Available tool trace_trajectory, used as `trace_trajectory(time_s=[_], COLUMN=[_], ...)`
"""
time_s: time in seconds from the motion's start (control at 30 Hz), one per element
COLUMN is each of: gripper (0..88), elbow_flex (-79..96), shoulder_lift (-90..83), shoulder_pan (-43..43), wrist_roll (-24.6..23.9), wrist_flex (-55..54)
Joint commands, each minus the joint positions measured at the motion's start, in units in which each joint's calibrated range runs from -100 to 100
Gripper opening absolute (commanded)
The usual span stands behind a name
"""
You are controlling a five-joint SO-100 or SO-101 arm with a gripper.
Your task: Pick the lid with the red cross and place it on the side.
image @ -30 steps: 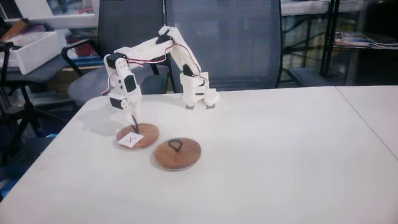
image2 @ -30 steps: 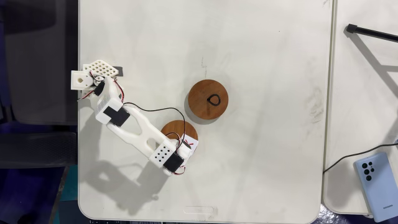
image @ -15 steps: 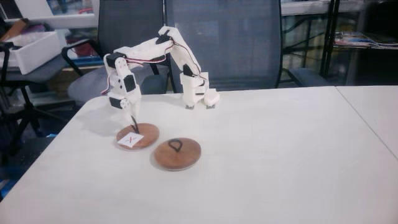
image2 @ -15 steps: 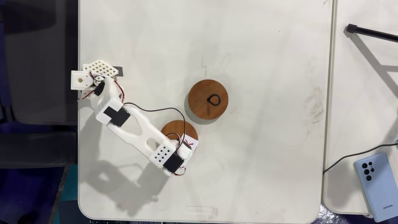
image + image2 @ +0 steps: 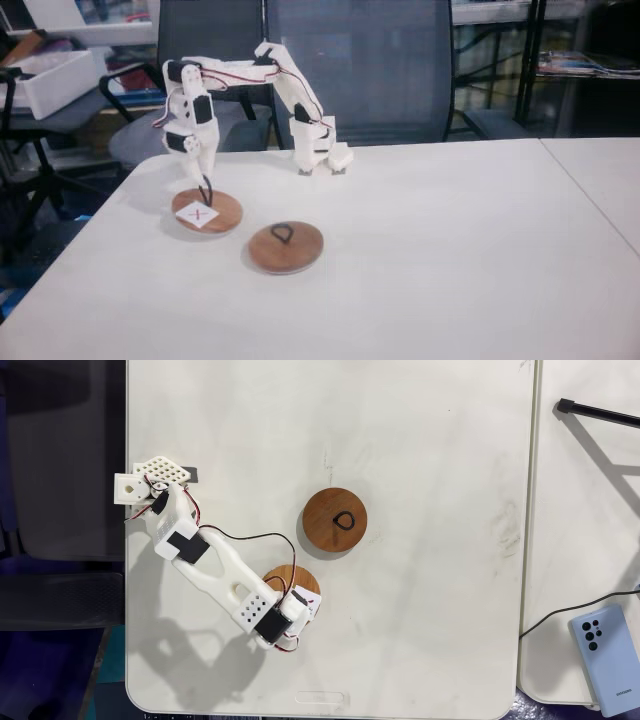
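The lid with the red cross (image 5: 207,213) is a small brown wooden disc whose white label faces up, at the left of the white table (image 5: 450,250). My gripper (image 5: 205,184) points down from just above it and is shut on its thin black loop handle. The lid seems to hang slightly off the table. From above, the arm covers part of this lid (image 5: 284,574), and the gripper (image 5: 301,601) sits over the label. The larger plain brown disc (image 5: 286,247) with a black loop lies flat to the right, also seen from above (image 5: 335,521).
The arm's base (image 5: 318,150) stands at the table's far edge, with office chairs (image 5: 360,70) behind it. A blue phone (image 5: 603,655) and a black cable (image 5: 598,412) lie on the neighbouring table. The right half of the white table is bare.
My gripper has risen and swung left in the side view, and the red-cross lid has gone with it, away from the plain disc. The plain disc has not moved.
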Motion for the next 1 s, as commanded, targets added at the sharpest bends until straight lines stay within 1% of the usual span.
trace_trajectory(time_s=[0.0, 0.13, 0.43, 0.87, 0.97], gripper=[0.4, 0.4, 0.4, 0.4, 0.4], elbow_flex=[-2.25, -2.25, -1.16, -1.16, -1.16], shoulder_lift=[-1.57, -2.17, -13.76, -14.52, -14.52], shoulder_pan=[-0.28, -0.28, -0.28, 0.62, 2.87], wrist_roll=[0.08, 0.08, 0.13, -0.06, -0.11], wrist_flex=[0.85, 0.85, 0.85, 1.02, 1.11])
